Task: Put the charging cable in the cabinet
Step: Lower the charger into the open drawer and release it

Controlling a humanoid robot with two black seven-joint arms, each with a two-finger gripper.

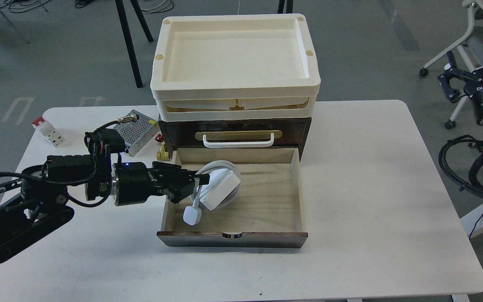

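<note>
Nearest me, the dark front panel of the pulled-out drawer [232, 240] sits toward the table's [371, 201] front edge, its light wood floor open to my view. My left gripper [201, 181] reaches in over the drawer's left wall from the left, fingers pointing right. The charging cable [220, 188] lies right at those fingertips: the white square brick is tilted, its left edge meeting the finger ends, with the pale cord looping round behind it. The fingers look narrowed on the brick's edge, so I read the gripper as clamped on it, though the dark fingers make the exact contact hard to judge. The small white plug [192, 215] hangs down below the gripper, over the drawer floor in its left half.

Behind the drawer stands the cabinet [234, 130], with a white handle [238, 143] on a brass plate, and cream trays [235, 63] stacked on top. Left of it on the table are a small brass piece [162, 153], a silver perforated box [136, 131] and a white block with red [48, 131].

My right gripper [451, 86] is off the table at the far right edge, raised; I cannot tell how far it is open.
</note>
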